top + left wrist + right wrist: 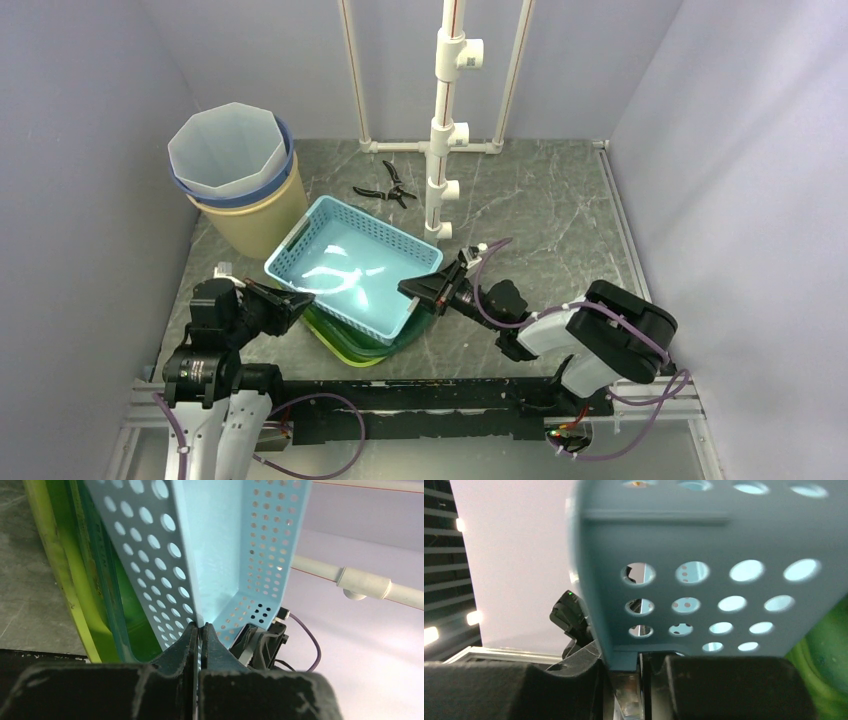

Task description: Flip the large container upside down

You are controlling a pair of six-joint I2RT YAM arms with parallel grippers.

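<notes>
The large container [350, 262] is a light blue perforated basket, open side up and tilted, held above a stack of green trays [365, 348]. My left gripper [297, 303] is shut on the rim at its near-left corner; in the left wrist view the jaws [200, 627] pinch the thin blue wall [215, 555]. At the middle of the right short side, my right gripper [420, 288] is closed around the rim. The right wrist view has the basket's rim tab [626, 657] between the fingers and its perforated wall [724, 530] filling the frame.
A tan bucket [250, 220] with a white liner [225, 150] stands at the back left. Black pliers [385, 190] lie behind the basket. A white pipe frame [443, 150] rises at the back centre. The green trays [75, 580] sit right under the basket.
</notes>
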